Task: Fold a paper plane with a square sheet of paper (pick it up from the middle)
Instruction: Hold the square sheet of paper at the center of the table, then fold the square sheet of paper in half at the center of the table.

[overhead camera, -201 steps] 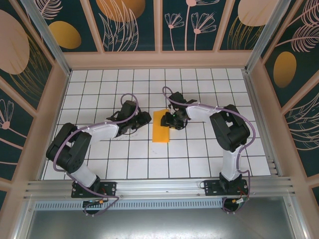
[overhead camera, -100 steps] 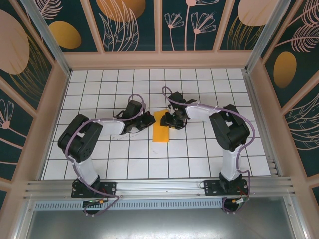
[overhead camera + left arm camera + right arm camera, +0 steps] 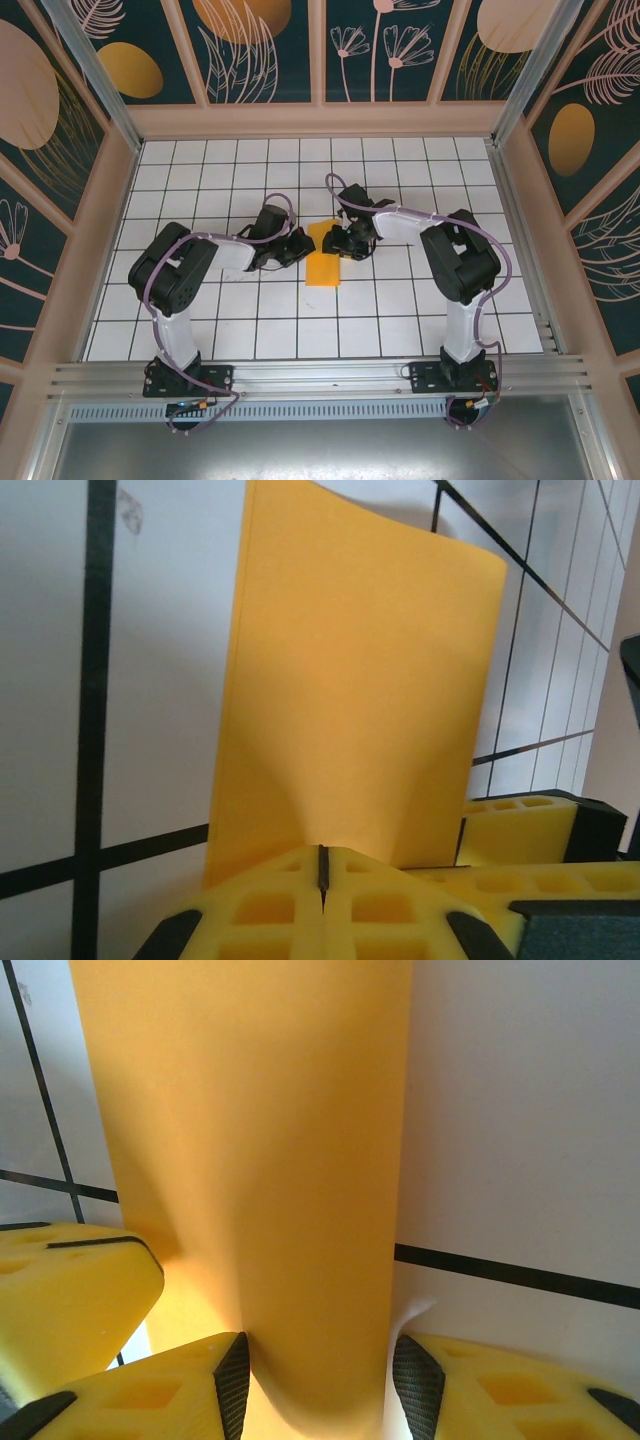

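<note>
Here, smooth orange-yellow paper sheet (image 3: 322, 268), folded oblong, gently bowed.

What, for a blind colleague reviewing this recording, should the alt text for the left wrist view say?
The left pincer, its yellow foam fingertips pressed together at the frame's bottom, pinches the near edge of the orange-yellow square sheet of paper, which stretches away, slightly bowed, over the white gridded table. Another yellow foam pad sits at lower right.

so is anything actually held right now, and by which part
The paper: the left gripper is shut on one edge, and the right gripper is around its end, jaws still part open.
</note>
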Motion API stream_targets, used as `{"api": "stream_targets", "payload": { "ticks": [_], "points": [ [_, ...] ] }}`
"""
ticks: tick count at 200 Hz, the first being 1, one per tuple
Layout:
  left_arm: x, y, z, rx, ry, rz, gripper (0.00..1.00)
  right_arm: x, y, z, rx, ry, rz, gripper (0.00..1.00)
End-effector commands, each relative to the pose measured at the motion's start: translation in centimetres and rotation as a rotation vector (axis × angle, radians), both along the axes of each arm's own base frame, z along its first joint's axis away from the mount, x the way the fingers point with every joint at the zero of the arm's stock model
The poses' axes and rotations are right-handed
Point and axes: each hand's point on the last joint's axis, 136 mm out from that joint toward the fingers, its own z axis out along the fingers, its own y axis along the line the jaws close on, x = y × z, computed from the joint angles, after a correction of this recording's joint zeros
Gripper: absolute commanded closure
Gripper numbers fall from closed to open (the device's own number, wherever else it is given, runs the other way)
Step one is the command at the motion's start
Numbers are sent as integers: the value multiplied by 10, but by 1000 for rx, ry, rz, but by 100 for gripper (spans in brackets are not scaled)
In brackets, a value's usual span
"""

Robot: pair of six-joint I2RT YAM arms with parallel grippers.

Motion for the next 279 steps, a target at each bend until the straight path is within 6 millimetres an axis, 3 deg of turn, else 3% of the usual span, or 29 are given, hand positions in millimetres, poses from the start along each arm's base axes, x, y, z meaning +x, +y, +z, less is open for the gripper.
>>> {"api": "stream_targets", "payload": {
  "ticks": [1,37,56,75,97,105,114,126,154,183,217,279],
  "points": [
    [-2,2,-12,12,26,5,100,-22,-25,-52,-146,98,1,51],
    [-8,7,-27,38,55,4,100,-19,-23,-49,-139,90,-4,50],
    [-10,11,-33,65,63,7,100,-10,-16,-35,-98,49,-12,50],
    [-13,14,-37,81,68,10,100,8,-7,-4,-37,-45,-36,47],
    [-14,15,-40,85,72,10,100,32,-13,43,59,-167,-114,44],
    [-13,15,-39,84,70,9,100,30,-5,60,145,-194,-110,44],
    [-14,15,-40,86,71,7,100,37,-10,76,254,-220,-137,45],
    [-14,15,-39,87,72,6,100,31,-6,86,366,-221,-127,51],
    [-13,14,-39,80,71,6,100,14,9,86,484,-187,-71,86],
    [-14,15,-40,88,70,8,100,2,14,65,519,-116,-60,100],
    [-14,15,-40,85,71,8,100,-6,21,55,540,-79,-25,100],
    [-14,15,-40,86,71,8,100,-12,15,22,488,-24,-27,100]
  ]
}}
